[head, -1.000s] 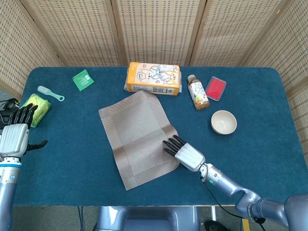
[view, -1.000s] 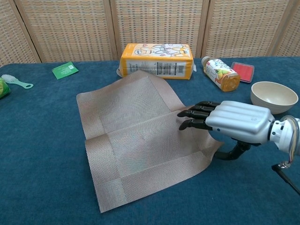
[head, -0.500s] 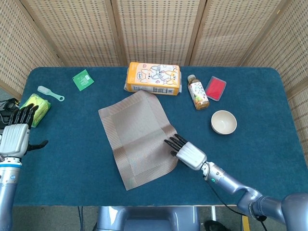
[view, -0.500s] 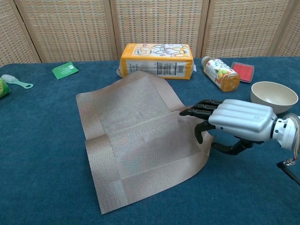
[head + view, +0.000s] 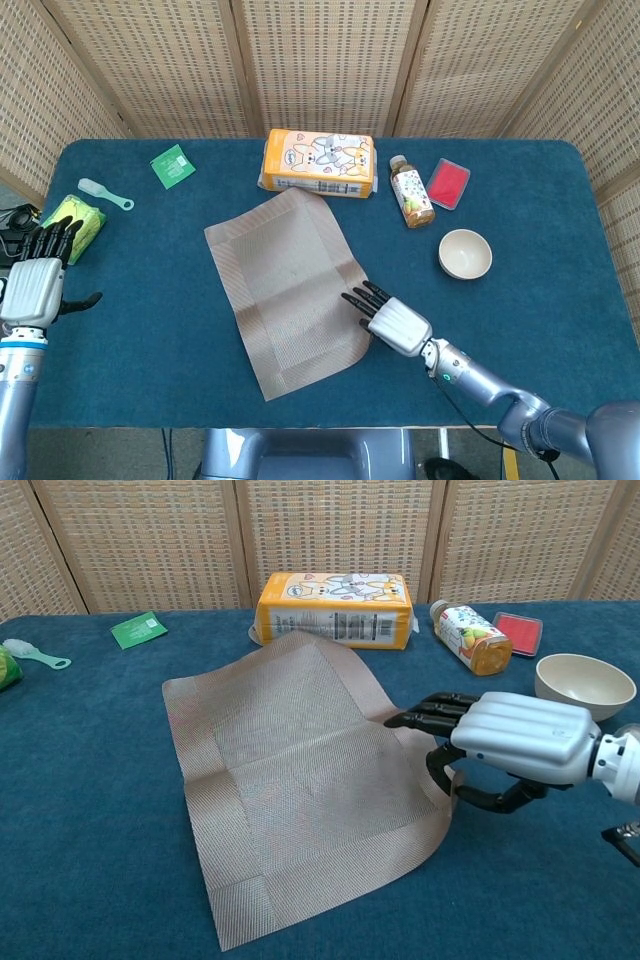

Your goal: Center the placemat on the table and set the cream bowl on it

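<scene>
A beige woven placemat [image 5: 285, 290] [image 5: 290, 780] lies skewed on the blue table [image 5: 150, 330], left of centre, with its far corner against an orange pack. My right hand [image 5: 390, 320] [image 5: 510, 740] is at the mat's right edge. Its fingers reach over the edge and its thumb curls in below, pinching the mat. The cream bowl [image 5: 465, 253] [image 5: 585, 685] stands upright and empty on the bare cloth, right of the mat and beyond that hand. My left hand [image 5: 35, 285] hovers at the table's far left edge, fingers spread, holding nothing.
An orange tissue pack [image 5: 318, 162] [image 5: 335, 608] sits at the back centre. A small drink bottle [image 5: 411, 191] and a red case [image 5: 448, 183] lie behind the bowl. A green packet [image 5: 173, 166], a pale scoop [image 5: 104, 193] and a green pouch [image 5: 75, 225] are at the left.
My right hand drew back slightly toward the near right, its thumb curling under the mat's edge. The mat shifted with it and now lies flatter. The left hand stayed put.
</scene>
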`<state>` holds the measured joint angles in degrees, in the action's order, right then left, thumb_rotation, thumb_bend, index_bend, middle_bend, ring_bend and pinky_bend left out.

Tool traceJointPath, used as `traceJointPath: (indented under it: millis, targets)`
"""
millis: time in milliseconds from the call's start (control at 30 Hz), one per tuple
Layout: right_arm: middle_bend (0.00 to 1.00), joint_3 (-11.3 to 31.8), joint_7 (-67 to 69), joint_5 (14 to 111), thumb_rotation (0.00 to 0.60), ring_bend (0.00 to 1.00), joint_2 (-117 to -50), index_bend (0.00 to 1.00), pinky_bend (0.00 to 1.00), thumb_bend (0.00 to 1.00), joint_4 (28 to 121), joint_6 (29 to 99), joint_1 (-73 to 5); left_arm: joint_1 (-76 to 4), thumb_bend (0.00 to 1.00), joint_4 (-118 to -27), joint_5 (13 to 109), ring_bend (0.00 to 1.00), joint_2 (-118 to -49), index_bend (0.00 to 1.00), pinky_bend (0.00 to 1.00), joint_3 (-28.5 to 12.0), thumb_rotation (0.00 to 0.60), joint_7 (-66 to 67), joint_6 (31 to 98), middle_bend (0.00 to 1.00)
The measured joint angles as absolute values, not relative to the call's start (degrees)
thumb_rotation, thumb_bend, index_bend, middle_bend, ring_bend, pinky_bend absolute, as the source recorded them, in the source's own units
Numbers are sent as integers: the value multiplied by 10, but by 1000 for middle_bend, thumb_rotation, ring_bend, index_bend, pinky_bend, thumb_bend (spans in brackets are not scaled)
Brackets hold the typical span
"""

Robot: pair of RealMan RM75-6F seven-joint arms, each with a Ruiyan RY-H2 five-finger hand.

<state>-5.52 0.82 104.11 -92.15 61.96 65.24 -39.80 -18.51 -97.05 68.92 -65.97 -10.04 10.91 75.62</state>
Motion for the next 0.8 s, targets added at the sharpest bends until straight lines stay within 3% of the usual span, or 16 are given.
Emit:
traceJointPath:
  millis: [267,500,800]
  targets:
    - [0,-96,-7,1103,600,0,-882,660,0,652,639,726,-382,-185,0,-970,692,0,-659,0,0,-99,600,107,753,0]
    - [0,-149,-60,1183,600,0,-799,660,0,639,652,809,-358,-179,0,-982,710,0,-657,0,0,-93,600,106,766,0]
    - [7,-163,-182,1251,600,0,-703,660,0,613,626,834,-368,-176,0,-995,729,0,-656,0,0,-87,600,110,774,0]
